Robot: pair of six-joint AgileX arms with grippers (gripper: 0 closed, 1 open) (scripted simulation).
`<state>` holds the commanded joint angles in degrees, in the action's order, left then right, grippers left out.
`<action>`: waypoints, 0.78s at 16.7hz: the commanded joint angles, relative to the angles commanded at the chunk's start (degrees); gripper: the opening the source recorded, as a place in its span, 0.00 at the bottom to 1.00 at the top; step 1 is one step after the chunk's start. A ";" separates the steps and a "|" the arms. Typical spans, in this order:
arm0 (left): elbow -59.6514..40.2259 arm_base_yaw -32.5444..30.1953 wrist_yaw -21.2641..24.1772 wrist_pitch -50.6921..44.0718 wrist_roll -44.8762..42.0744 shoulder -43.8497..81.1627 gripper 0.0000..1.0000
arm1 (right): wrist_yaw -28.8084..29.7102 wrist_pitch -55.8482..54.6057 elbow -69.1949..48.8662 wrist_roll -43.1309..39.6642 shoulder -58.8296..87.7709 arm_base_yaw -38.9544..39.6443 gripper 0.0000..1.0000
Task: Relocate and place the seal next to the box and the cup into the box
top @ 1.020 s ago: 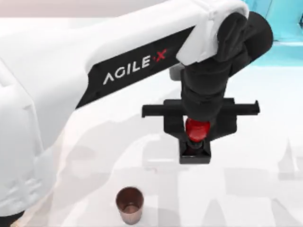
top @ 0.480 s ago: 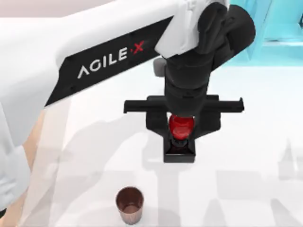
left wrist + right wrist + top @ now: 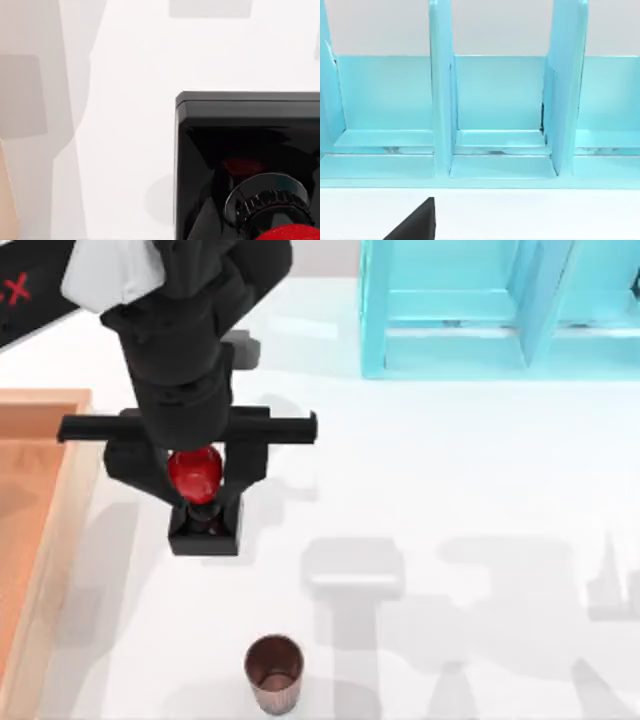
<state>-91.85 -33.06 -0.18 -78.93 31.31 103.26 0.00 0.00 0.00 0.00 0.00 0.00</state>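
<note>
Left gripper (image 3: 203,502), fingers pinched on the glossy red knob of the black square-based seal (image 3: 200,490), has swung from frame centre to centre-left over the last second. Seal now sits just beside the light-brown wooden box (image 3: 62,510) at the left edge, so set-down looks close. Ribbed dark brown cup (image 3: 274,672) is untouched at bottom centre.

Cyan shelf unit (image 3: 500,310), white table (image 3: 480,490)
</note>
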 joint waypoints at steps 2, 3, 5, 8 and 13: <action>5.33 4.73 -0.06 0.44 -4.59 -4.57 0.00 | 0.00 0.00 0.00 0.00 0.00 0.00 1.00; 7.30 6.61 -0.07 0.62 -6.43 -6.42 0.00 | 0.00 0.00 0.00 0.00 0.00 0.00 1.00; 9.53 8.82 -0.05 0.90 -8.61 -8.63 0.00 | 0.00 0.00 0.00 0.00 0.00 0.00 1.00; 9.73 9.02 -0.05 0.92 -8.81 -8.83 0.00 | 0.00 0.00 0.00 0.00 0.00 0.00 1.00; 12.82 8.83 -0.10 4.50 -9.02 -8.42 0.00 | 0.00 0.00 0.00 0.00 0.00 0.00 1.00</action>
<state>-79.03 -24.23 -0.28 -74.43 22.29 94.84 0.00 0.00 0.00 0.00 0.00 0.00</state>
